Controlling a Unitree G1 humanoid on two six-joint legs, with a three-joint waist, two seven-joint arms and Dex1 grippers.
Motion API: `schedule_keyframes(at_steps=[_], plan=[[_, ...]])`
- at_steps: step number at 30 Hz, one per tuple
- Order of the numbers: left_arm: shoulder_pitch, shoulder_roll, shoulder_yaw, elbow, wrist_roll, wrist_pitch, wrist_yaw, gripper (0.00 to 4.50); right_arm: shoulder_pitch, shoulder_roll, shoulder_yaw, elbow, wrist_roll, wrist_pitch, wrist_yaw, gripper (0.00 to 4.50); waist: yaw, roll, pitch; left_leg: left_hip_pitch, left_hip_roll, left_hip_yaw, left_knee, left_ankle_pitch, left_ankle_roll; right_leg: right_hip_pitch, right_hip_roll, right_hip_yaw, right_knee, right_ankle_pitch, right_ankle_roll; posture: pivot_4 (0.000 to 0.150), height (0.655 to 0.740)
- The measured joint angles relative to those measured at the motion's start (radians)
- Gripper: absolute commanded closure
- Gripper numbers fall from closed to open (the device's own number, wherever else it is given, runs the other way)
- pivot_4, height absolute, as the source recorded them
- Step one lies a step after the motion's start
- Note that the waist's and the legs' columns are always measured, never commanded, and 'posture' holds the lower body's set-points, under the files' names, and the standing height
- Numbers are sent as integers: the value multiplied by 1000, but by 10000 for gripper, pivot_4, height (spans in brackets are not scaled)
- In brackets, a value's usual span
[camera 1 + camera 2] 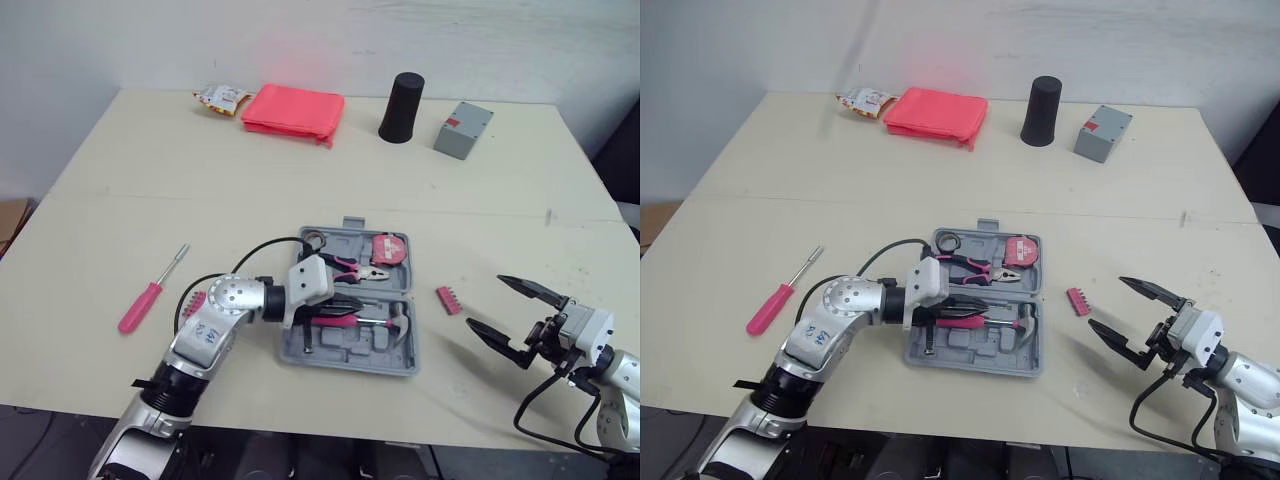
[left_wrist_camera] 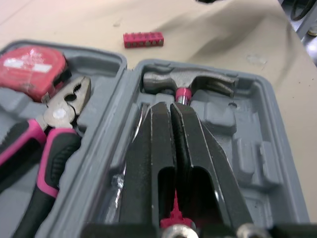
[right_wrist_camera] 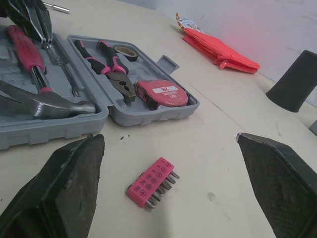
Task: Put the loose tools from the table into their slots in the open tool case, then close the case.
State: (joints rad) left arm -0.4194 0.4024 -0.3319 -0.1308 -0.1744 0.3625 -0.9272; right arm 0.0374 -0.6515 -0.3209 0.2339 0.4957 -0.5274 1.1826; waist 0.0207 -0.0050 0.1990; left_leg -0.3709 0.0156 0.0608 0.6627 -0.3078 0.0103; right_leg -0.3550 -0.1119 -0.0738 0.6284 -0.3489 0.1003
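"Left wrist view first: what have your left fingers got?"

"My left fingers [image 2: 163,129] are down in the near half of the tool case [image 1: 340,352]. They are closed together just above the pink handle of the hammer [image 2: 188,82], with the tips just short of its steel head. The hammer lies in its slot, and a thin metal shaft lies close beside its handle."

"How does the case itself lie?"

"Open and flat on the tabletop [image 1: 450,200]. Its far half holds the pliers [image 2: 59,114] and the red tape measure [image 2: 32,64], just beside each other."

"And your other side?"

"My right fingers [image 3: 64,183] are spread wide with nothing between them, off the right side of the case and low over the tabletop. The pink bit holder [image 3: 151,182] lies between them and the case, touching neither."

"Anything else outside the case?"

"A pink-handled screwdriver [image 1: 145,300] lies well off the case's left side. Far beyond the case stand a red pouch [image 1: 293,112], a black cup [image 1: 402,107] and a grey box [image 1: 463,130]."
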Motion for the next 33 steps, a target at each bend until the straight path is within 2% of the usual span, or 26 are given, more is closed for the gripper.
schedule_keyframes(at_steps=[11,15,25,28,29,31,33], plan=[[-2,3,-32,38,45,-27,28,44523,4,-1,0,0,-4,4,-10,0,1,1,-1,4,0,-1,0,0,0,5,-1,0,-1,0,0,1500,7400],[-12,-1,-64,47,61,15,51,44523,8,-1,0,0,-5,4,-11,0,2,5,-5,20,0,-2,-1,-8,3,25,-2,-1,-7,1,1,1500,7400],[-32,5,-153,48,135,38,86,44523,13,-2,-1,0,-13,4,-23,0,3,11,-35,28,1,-3,-1,-16,4,38,-3,0,-19,2,4,1500,7400],[-24,-20,-148,65,135,46,100,44523,23,-2,-1,0,-15,4,-29,0,3,14,-38,37,0,-4,-11,-21,9,52,-4,0,-32,1,0,1500,7400],[-23,-32,-143,71,134,49,103,44523,23,-2,-1,0,-16,4,-32,0,3,16,-39,36,0,-4,-13,-19,11,52,-4,0,-35,-2,-11,1500,7400],[-24,-44,-132,82,126,39,104,44523,23,-2,-1,0,-16,4,-36,0,3,16,-39,36,0,-4,-13,-19,11,49,-4,0,-36,-1,-10,1500,7400],[-22,-62,-108,128,125,-58,125,44523,23,-5,-2,-1,-16,4,-37,0,2,16,-38,36,0,-4,-13,-18,10,48,-4,0,-36,1,-5,1500,7400]])
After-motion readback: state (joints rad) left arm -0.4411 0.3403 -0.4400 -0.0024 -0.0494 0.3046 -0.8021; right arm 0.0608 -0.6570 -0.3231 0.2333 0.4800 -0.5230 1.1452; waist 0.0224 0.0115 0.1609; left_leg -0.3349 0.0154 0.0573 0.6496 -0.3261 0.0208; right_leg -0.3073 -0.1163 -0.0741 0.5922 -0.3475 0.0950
